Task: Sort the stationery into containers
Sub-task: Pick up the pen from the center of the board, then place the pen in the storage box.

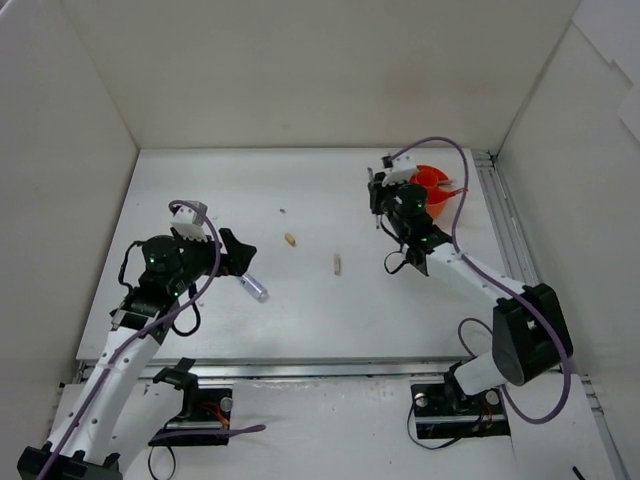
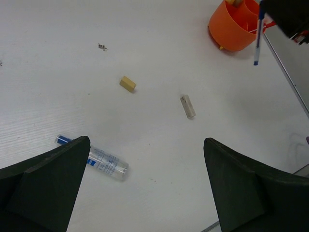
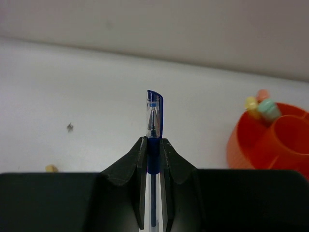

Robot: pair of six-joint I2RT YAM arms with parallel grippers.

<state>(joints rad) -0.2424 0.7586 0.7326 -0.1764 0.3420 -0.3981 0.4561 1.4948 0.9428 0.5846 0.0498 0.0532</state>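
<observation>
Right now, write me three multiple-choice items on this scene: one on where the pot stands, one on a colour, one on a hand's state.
1. Where on the table is the orange pot?
A. far right side
B. near left corner
C. dead centre

2. What colour is the pen in the right hand?
A. red
B. green
C. blue

3. How is the left hand?
A. shut on a tube
B. open and empty
C. shut on a ruler

Answers:
1. A, the top view shows the pot far back on the right.
2. C, the pen's cap and grip show blue.
3. B, the left hand gapes wide with nothing in it.
</observation>
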